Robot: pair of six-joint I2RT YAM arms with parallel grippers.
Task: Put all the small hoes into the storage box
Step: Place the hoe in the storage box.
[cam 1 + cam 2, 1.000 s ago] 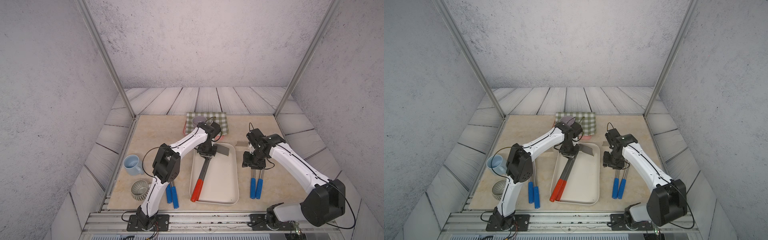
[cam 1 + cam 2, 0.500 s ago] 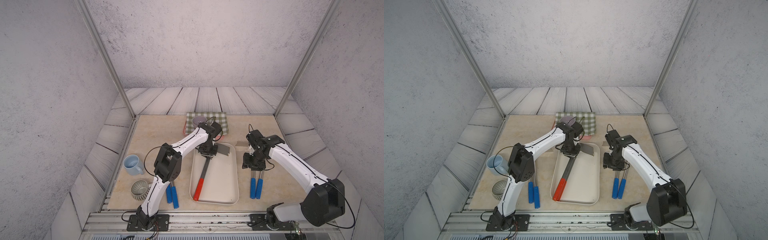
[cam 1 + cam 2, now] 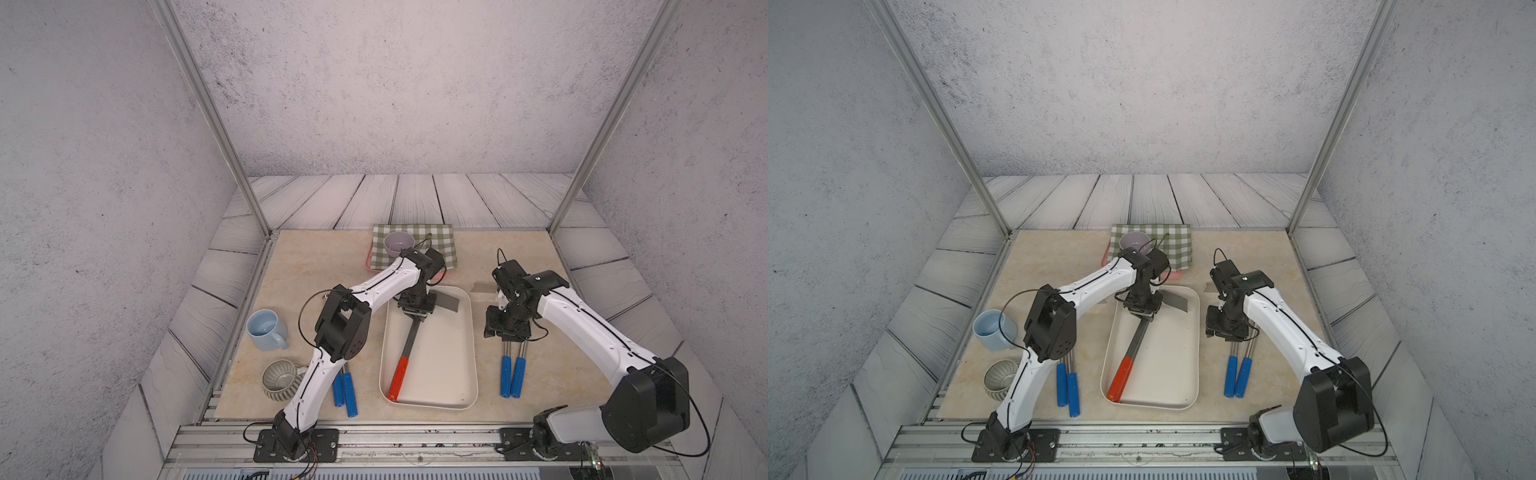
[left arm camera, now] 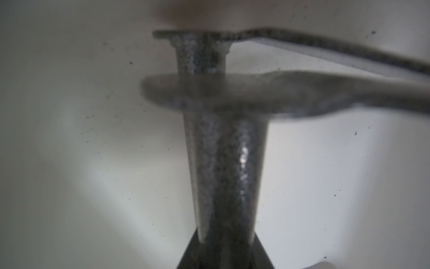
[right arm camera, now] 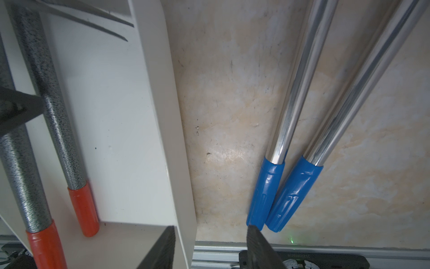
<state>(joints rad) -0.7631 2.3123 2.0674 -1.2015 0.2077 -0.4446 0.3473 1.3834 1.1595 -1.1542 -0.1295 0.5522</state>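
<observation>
The storage box (image 3: 451,374) (image 3: 1177,365) is a cream-white tub in the middle of the table. My left gripper (image 3: 415,311) (image 3: 1142,311) (image 4: 224,246) is shut on a small hoe (image 3: 409,340) (image 4: 223,163), gripping the speckled grey shaft just below the blade. Its red grip (image 3: 398,380) lies toward the box's near left corner. In the right wrist view a second red-gripped hoe (image 5: 62,130) lies in the box beside it. My right gripper (image 3: 506,332) (image 5: 210,229) is open and holds nothing, to the right of the box above two chrome shafts.
Two blue-handled tools (image 3: 512,376) lie right of the box and two more (image 3: 345,390) left of it, under my left arm. A blue mug (image 3: 266,330) and a ribbed grey cup (image 3: 280,380) stand at the left edge. A checked cloth (image 3: 436,245) with a lilac bowl (image 3: 399,243) lies behind.
The held hoe's red grip has swung slightly right, lining up over the other hoe's grip in the box. The right arm has barely moved.
</observation>
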